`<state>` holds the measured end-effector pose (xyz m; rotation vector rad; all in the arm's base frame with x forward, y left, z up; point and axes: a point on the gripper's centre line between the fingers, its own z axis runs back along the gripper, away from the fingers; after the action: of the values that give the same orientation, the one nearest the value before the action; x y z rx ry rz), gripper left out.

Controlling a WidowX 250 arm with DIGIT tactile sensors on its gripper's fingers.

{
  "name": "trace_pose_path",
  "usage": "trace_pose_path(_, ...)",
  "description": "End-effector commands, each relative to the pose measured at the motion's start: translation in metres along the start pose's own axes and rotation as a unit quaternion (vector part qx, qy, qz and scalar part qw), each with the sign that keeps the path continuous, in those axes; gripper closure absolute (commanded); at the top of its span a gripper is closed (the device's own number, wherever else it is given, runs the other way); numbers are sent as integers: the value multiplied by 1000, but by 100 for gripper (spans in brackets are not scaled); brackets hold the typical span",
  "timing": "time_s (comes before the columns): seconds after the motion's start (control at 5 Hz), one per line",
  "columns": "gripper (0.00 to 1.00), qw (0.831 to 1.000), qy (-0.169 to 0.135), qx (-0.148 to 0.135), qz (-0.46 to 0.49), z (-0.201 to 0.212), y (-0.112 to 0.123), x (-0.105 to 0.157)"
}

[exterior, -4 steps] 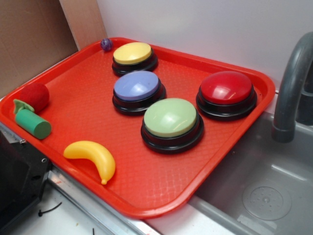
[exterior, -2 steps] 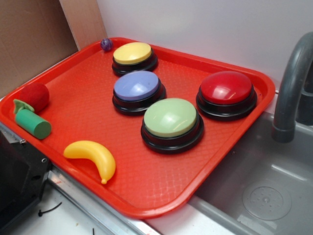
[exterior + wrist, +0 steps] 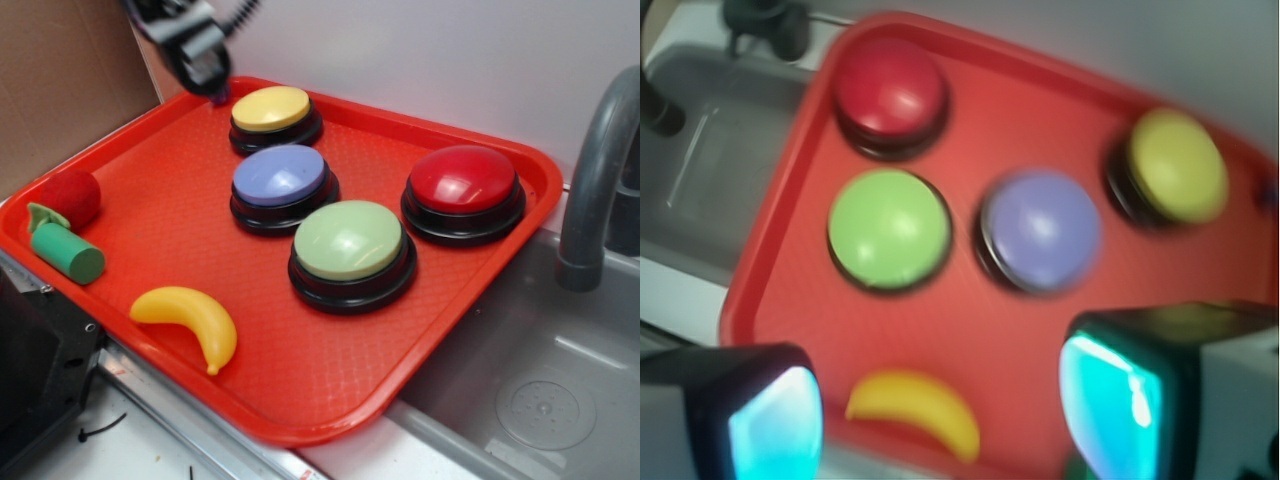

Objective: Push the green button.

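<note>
The green button (image 3: 349, 240) sits near the middle of the red tray (image 3: 330, 385), a pale green dome on a black base; the wrist view shows the green button (image 3: 889, 229) left of centre. My gripper (image 3: 205, 62) hangs high at the tray's far left corner, well away from that button. From the wrist, the gripper (image 3: 940, 410) is open: two teal pads stand far apart with only the tray and a banana (image 3: 915, 410) between them. The wrist picture is blurred.
On the tray are also a lavender-blue button (image 3: 280, 176), a yellow button (image 3: 271, 108), a red button (image 3: 463, 180), a yellow banana (image 3: 190, 320), a dark green cylinder (image 3: 66, 252) and a red ball (image 3: 70, 196). A grey faucet (image 3: 600, 170) and sink (image 3: 545, 400) lie right.
The gripper has come into the exterior view at the upper left, where no arm showed before. The small purple ball at the tray's corner is now covered by it. The buttons have not moved.
</note>
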<state>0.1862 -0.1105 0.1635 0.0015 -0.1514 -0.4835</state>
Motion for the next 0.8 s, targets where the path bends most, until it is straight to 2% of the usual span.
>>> trace_pose_path(0.0,0,990,-16,-23,-141,-42,-17,-5)
trace_pose_path(0.2,0,992,-12,-37,-121,-59,2,-2)
trace_pose_path(0.4,0,990,-10,-35,-134,-78,9,8)
trace_pose_path(0.6,0,985,-8,-26,-170,-100,2,19)
